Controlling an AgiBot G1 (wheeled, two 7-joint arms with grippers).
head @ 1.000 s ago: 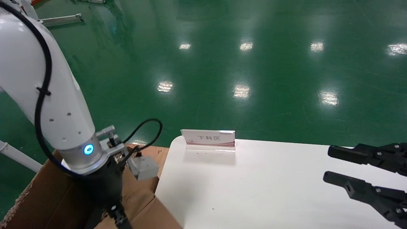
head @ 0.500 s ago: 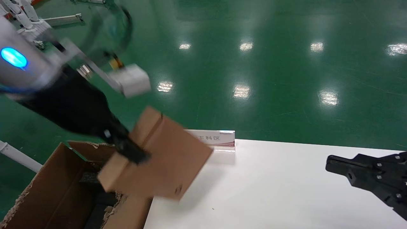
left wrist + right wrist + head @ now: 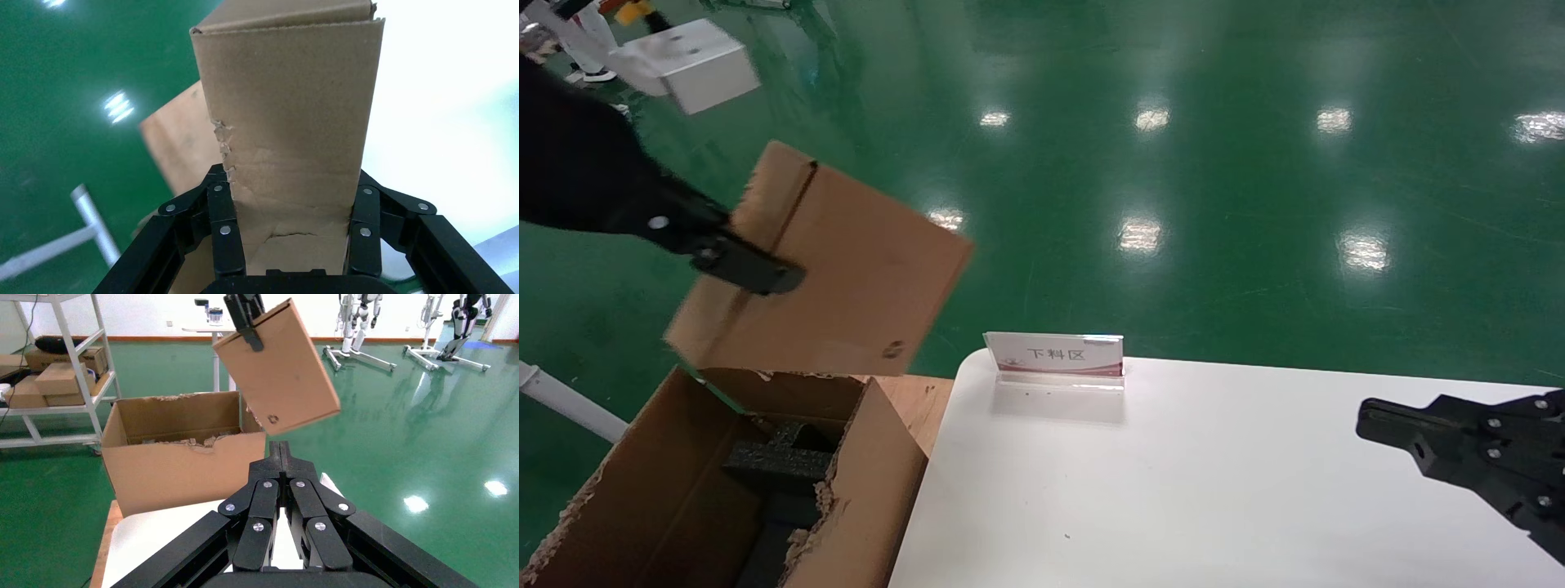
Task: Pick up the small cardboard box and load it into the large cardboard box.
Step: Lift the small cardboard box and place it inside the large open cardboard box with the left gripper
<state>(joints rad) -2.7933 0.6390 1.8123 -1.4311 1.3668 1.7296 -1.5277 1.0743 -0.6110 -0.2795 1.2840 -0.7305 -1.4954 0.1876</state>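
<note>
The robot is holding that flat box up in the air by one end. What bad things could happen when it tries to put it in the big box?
1. The left gripper pinches the small cardboard box only at one end, where the cardboard looks creased, so it might slip or swing.
2. The small box hangs tilted above the large cardboard box; a corner could catch the ragged rim on the way down.
3. Black foam inside may stop it from lying flat.

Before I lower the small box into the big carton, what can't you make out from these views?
- Large cardboard box: its floor is hidden by black foam and cut by the head view's lower edge.
- Small cardboard box: the left gripper covers its held end in the left wrist view.
- Right gripper: shut and idle over the white table, partly cut off in the head view.
- Sign: its small print is too tiny to read.
</note>
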